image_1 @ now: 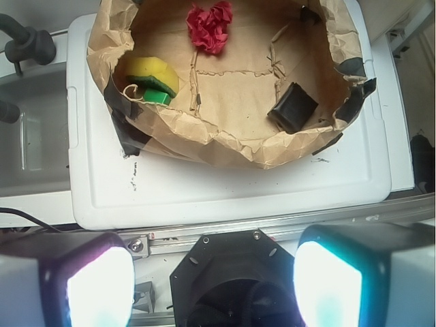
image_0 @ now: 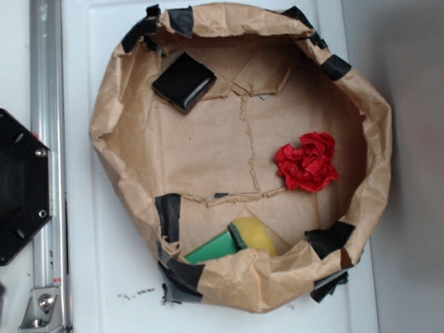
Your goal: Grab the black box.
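The black box (image_0: 184, 81) is a small glossy square lying flat in the upper left of the brown paper basket (image_0: 111, 132). In the wrist view the black box (image_1: 293, 107) sits at the basket's right side, near its front wall. My gripper (image_1: 214, 283) does not show in the exterior view. In the wrist view its two fingers (image_1: 99, 286) stand wide apart and empty, high above the robot base, well short of the basket.
A red paper flower (image_0: 307, 162) lies at the basket's right. A green block with a yellow sponge (image_0: 236, 239) lies by the front wall. The basket stands on a white board (image_0: 104, 277). A metal rail (image_0: 45, 104) and the black robot base (image_0: 21, 187) are at left.
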You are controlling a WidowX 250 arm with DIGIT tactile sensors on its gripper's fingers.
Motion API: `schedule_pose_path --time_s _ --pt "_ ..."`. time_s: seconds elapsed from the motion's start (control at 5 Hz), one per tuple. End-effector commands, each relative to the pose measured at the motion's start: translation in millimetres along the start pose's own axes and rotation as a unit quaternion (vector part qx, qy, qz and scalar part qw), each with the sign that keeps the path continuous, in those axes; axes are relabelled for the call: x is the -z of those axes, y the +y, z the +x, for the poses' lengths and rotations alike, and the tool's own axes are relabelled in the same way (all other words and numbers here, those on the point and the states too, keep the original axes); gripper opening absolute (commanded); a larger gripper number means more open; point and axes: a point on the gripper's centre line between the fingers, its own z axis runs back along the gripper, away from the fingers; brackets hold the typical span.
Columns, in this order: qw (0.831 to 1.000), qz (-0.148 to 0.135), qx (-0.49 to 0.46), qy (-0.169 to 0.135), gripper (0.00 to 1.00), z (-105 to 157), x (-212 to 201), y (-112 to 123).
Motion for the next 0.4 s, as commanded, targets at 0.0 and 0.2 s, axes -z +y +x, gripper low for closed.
schedule_pose_path --time_s 0.0,0.2 --pt "1.0 0.0 0.0 0.0 1.0 0.0 0.0 0.0" --pt "0.992 -0.004 -0.124 -0.002 1.0 48.2 17.5 15.8"
